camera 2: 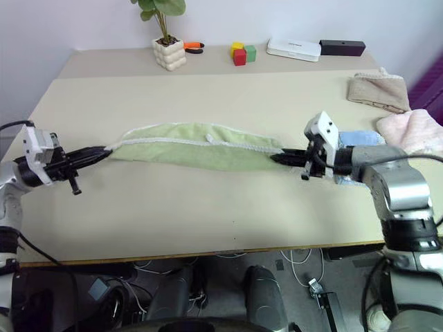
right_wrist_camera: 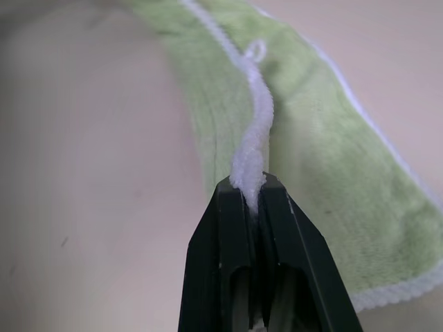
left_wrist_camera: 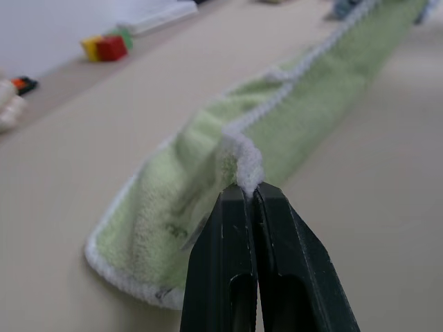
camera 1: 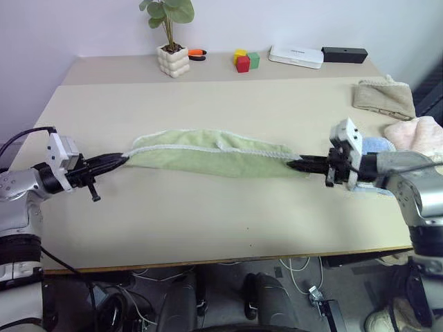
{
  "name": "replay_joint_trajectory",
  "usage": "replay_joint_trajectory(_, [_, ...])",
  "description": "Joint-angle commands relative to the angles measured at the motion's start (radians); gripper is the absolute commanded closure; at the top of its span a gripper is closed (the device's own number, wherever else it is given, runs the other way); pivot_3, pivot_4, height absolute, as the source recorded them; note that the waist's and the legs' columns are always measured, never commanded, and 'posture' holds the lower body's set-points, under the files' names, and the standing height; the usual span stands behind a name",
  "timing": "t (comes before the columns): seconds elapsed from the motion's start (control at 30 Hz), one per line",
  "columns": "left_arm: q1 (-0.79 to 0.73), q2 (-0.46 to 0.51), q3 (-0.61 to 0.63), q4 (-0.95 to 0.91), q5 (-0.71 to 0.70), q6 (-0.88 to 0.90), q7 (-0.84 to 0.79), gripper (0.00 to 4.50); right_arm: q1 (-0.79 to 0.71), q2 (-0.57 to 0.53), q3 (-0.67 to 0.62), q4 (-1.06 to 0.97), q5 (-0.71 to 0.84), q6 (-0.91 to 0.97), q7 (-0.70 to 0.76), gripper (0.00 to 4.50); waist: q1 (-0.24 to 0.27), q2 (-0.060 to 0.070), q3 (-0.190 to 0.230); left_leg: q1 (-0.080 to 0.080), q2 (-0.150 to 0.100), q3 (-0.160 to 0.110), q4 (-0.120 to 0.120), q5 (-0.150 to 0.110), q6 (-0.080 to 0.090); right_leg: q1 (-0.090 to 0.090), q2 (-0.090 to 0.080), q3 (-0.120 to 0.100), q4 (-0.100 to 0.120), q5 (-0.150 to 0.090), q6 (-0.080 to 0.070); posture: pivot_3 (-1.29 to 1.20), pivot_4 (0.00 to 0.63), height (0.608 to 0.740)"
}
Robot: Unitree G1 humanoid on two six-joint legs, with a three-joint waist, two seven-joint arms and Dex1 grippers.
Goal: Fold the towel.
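Observation:
The light green towel (camera 1: 211,153) with white stitched edging hangs stretched between my two grippers above the middle of the table, sagging a little with its lower edge near the tabletop. My left gripper (camera 1: 123,160) is shut on the towel's left corner, and the left wrist view shows its black fingers (left_wrist_camera: 228,228) pinching the white edging. At the other end, my right gripper (camera 1: 291,164) is shut on the right corner, with the white edge caught between its fingertips (right_wrist_camera: 235,207). A small loop (right_wrist_camera: 255,50) shows on the edging.
On the table's right side lie a beige towel (camera 1: 384,97), a pink towel (camera 1: 419,135) and a light blue towel (camera 1: 377,145) behind my right arm. Along the back stand a potted plant (camera 1: 173,59), colored blocks (camera 1: 245,60), a white box (camera 1: 296,56) and a black box (camera 1: 344,54).

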Motion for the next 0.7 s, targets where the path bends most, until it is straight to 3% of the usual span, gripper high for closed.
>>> replay_joint_trajectory(0.03, [0.03,0.032,0.007,-0.052,-0.008,-0.05,-0.051,4.5,0.087,-0.044,-0.036,-0.075,-0.044,-0.203,0.057,4.48,0.003,0.0,0.0,0.0,0.0,0.0,0.0,0.0,0.0,0.0,0.0,0.0,0.0,0.0,0.0,0.0,0.15,0.74])
replay_joint_trajectory(0.2, [0.094,0.066,-0.015,-0.007,0.048,-0.176,-0.125,4.5,0.143,-0.113,0.058,0.045,-0.325,-0.627,0.021,4.48,-0.001,0.0,0.0,0.0,0.0,-0.001,0.0,-0.001,0.002,0.0,-0.001,0.0,-0.002,0.0,0.0,0.0,0.15,0.74])
replay_joint_trajectory(0.4, [0.127,0.086,-0.022,0.067,0.073,-0.285,-0.145,4.5,0.133,-0.153,0.069,0.156,-0.414,-0.87,-0.013,4.48,0.0,0.0,0.0,0.001,0.0,0.0,0.0,0.0,0.0,0.0,-0.001,0.0,-0.002,0.0,-0.001,0.0,0.15,0.74])
replay_joint_trajectory(0.57, [0.143,0.079,-0.038,0.097,0.081,-0.341,-0.149,4.5,0.117,-0.173,0.094,0.209,-0.461,-0.967,-0.041,4.48,0.0,0.0,0.0,0.001,0.001,0.0,0.0,0.0,0.0,0.0,-0.001,0.0,-0.002,0.0,-0.001,0.0,0.15,0.74])
replay_joint_trajectory(0.7, [0.028,0.024,-0.054,0.164,0.112,-0.366,-0.044,4.5,-0.082,-0.073,0.114,0.335,-0.494,-0.901,-0.166,4.48,-0.003,0.001,0.0,0.002,0.001,0.0,0.0,0.0,0.0,0.0,-0.001,0.001,-0.002,0.001,-0.002,0.0,0.15,0.74])
